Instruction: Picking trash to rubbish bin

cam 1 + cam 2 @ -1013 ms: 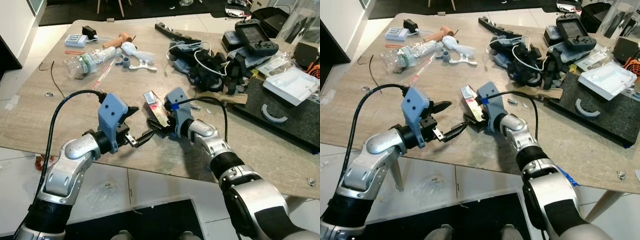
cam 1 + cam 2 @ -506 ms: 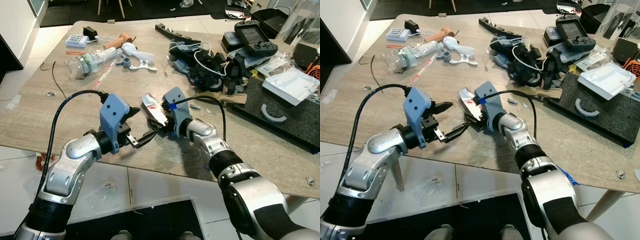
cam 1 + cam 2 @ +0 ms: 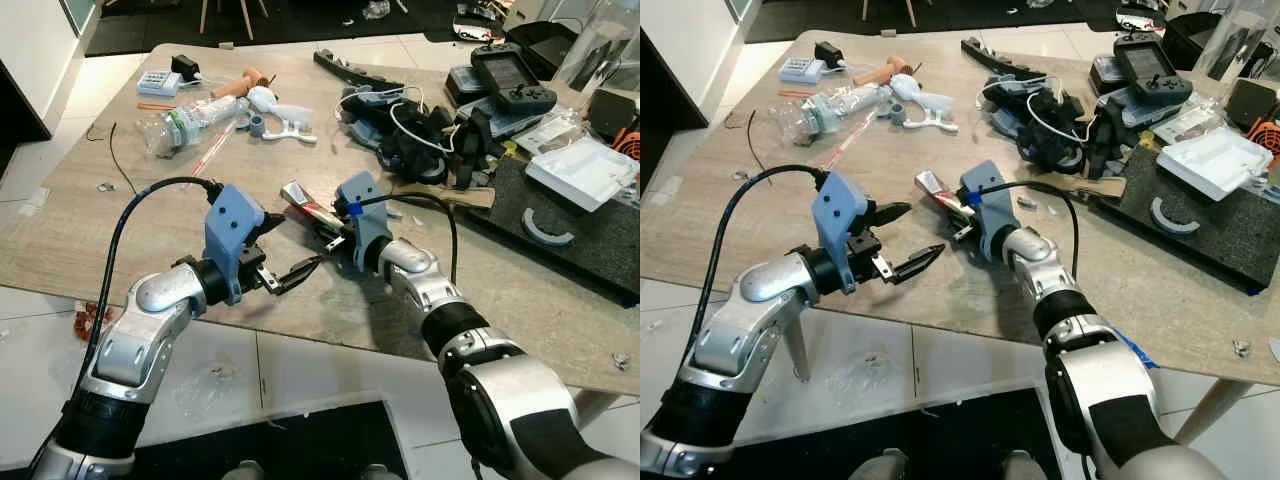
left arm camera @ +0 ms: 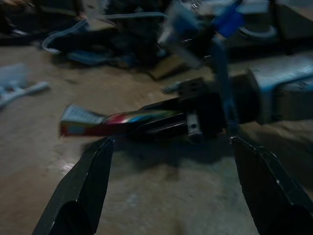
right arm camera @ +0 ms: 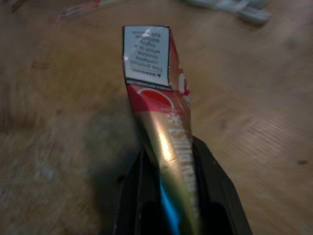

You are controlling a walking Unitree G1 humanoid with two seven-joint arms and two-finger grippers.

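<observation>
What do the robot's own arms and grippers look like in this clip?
Both arms are silver metal with black joint bands. Each wrist carries a blue-grey plastic housing fed by a black cable. The left gripper and right gripper each have two long, tapered black fingers. Bright blue tape marks the right wrist housing.

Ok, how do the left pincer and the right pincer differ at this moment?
The right pincer is shut on the red and gold wrapper, while the left pincer is open with nothing between its fingers. The right pincer lies over the table further in; the left pincer sits near the table's front edge, pointing toward the wrapper. Both have two long black fingers and a blue wrist housing.
</observation>
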